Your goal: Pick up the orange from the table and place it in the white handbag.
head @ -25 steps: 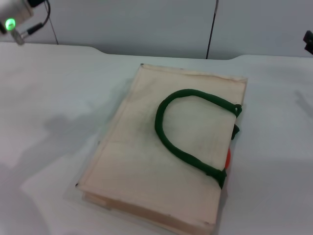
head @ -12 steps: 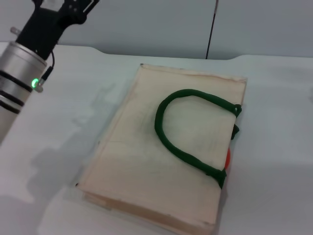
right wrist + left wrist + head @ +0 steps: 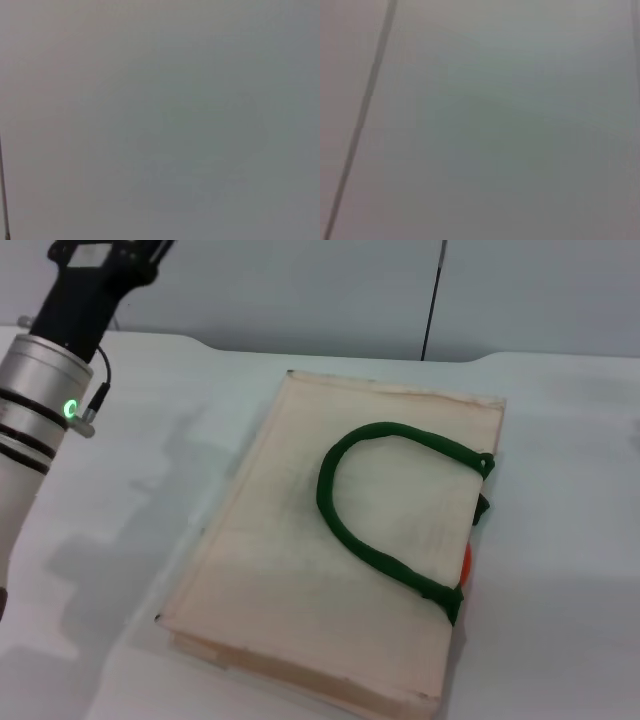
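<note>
Looking from your left, you see the left gripper (image 3: 100, 252) raised by the table's (image 3: 120, 540) far edge; you cannot tell its grip. The white handbag (image 3: 300, 570) lies flat, the orange (image 3: 466, 564) peeking out at its right edge.

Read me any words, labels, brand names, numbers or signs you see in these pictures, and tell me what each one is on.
There is no readable text in any view.
The white handbag is plain cloth with green handles and no print.
The left arm shows only a lit green light, no lettering.
The orange and the table carry no marks.
Both wrist views show only a blank grey surface.
</note>
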Robot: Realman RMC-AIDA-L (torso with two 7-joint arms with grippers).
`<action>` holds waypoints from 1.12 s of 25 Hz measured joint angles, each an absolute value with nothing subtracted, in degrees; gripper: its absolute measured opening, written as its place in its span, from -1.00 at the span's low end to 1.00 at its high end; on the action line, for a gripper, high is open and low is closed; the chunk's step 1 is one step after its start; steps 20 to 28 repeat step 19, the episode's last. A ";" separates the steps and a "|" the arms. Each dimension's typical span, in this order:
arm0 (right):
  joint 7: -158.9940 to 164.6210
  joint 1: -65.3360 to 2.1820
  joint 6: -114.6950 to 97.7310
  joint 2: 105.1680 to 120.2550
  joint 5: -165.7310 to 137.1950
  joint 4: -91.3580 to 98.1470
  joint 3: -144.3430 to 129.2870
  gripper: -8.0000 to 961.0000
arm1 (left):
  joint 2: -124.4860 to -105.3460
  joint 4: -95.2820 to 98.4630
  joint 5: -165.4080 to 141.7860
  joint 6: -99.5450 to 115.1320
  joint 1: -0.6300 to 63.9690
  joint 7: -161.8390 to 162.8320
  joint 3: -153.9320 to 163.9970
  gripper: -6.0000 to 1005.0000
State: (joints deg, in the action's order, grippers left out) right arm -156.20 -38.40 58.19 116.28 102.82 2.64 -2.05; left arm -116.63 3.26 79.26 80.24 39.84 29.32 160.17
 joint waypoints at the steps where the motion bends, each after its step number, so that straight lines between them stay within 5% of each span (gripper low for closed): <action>1: -156.19 -38.31 58.21 116.28 102.83 2.63 -2.03 0.85 | -116.64 3.36 80.06 80.04 39.83 29.58 160.15 0.75; 28: -156.09 -37.45 58.18 116.28 102.92 2.54 -1.23 0.85 | -116.30 1.62 80.89 74.68 39.93 36.21 160.93 0.75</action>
